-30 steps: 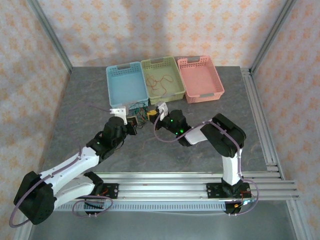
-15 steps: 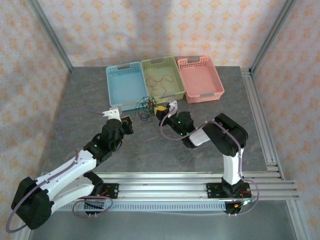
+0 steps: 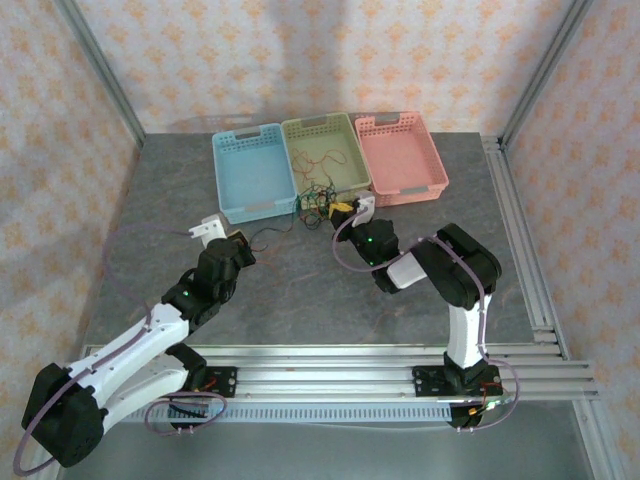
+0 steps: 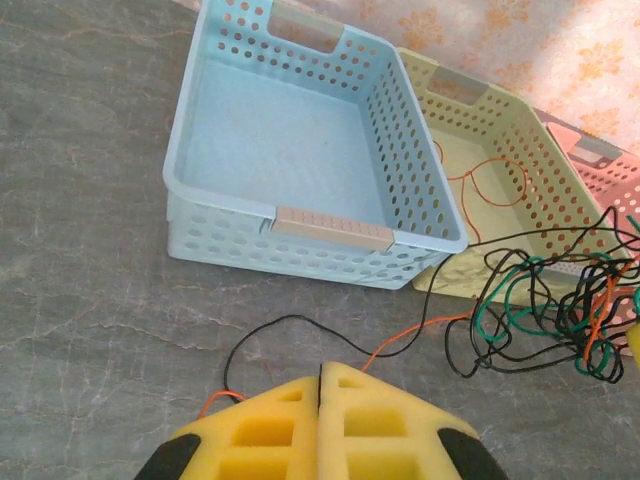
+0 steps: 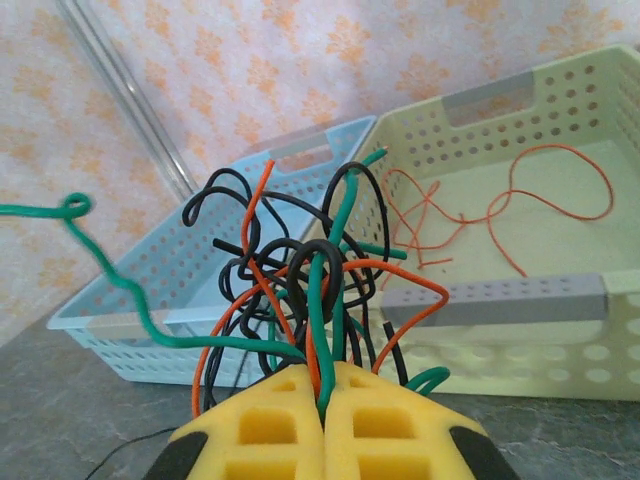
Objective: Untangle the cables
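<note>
The cables (image 5: 300, 270) bunch in a loose knot of black, green and orange loops, just before the green basket (image 5: 500, 300). A black strand (image 4: 290, 322) and an orange strand (image 4: 410, 335) trail left over the table (image 4: 100, 300). Another orange wire (image 5: 520, 195) lies squiggled inside the basket.

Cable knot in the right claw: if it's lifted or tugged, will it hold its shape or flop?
Probably floppy yet springy: the cable knot stands in loose loops above the right gripper, so its thin strands likely sag and sway. Likely light, since single wires arch unsupported. Tugging may tighten it, as black, green and orange strands cross repeatedly.
</note>
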### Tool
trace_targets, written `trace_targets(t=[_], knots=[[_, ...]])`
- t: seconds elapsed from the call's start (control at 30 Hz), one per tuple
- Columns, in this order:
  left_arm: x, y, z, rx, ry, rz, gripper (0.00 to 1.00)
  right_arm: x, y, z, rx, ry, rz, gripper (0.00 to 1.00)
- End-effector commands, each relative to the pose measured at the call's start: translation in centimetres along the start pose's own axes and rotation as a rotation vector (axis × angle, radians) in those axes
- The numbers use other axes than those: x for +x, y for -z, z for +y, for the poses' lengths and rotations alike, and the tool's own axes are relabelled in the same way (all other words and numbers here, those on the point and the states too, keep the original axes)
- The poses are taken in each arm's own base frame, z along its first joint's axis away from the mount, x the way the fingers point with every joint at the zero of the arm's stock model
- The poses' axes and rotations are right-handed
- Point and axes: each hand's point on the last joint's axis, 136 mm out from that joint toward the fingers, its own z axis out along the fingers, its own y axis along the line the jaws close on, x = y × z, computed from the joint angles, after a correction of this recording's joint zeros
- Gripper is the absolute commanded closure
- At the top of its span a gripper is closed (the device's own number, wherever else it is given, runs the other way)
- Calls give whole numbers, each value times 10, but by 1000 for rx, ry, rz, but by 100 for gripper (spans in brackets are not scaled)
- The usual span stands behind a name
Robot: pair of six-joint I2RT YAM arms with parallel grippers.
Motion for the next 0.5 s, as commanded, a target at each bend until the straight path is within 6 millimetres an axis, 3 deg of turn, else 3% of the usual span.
trace_targets(t=[0.0, 0.23, 0.33, 0.47], knots=[[5, -5, -7, 29, -27, 30, 100, -16, -1, 32, -162, -11, -43, 100], [12, -18, -24, 68, -60, 120, 45, -19, 3, 51, -259, -18, -24, 100], [23, -34, -30, 66, -59, 221, 32, -21, 5, 53, -266, -22, -26, 100], [45, -64, -36, 60, -39, 395, 29, -26, 7, 45, -225, -43, -41, 100]])
